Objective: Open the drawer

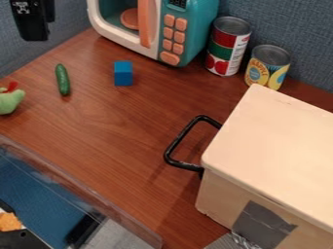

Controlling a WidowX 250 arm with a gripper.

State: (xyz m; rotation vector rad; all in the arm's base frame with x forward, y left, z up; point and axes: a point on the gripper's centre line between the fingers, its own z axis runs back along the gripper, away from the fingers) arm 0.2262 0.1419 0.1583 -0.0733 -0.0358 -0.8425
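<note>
The wooden drawer box [272, 156] looks closed (black handle [181, 138] jutting out)

A: How is the support catalogued?
B: One table [123, 141], brown, wood-grained.
A: What is borne along its far side?
B: One toy microwave [205, 29], teal and cream; nearby, one red-and-green can [226, 51] and one yellow-labelled can [267, 68] are stood upright.
A: And left?
B: One cucumber [63, 80] and one blue block [123, 73] are set apart; one green toy [9, 101] is cropped by the edge.
A: Right?
B: One pale box [280, 146], by which a black handle [183, 135] is borne.
</note>
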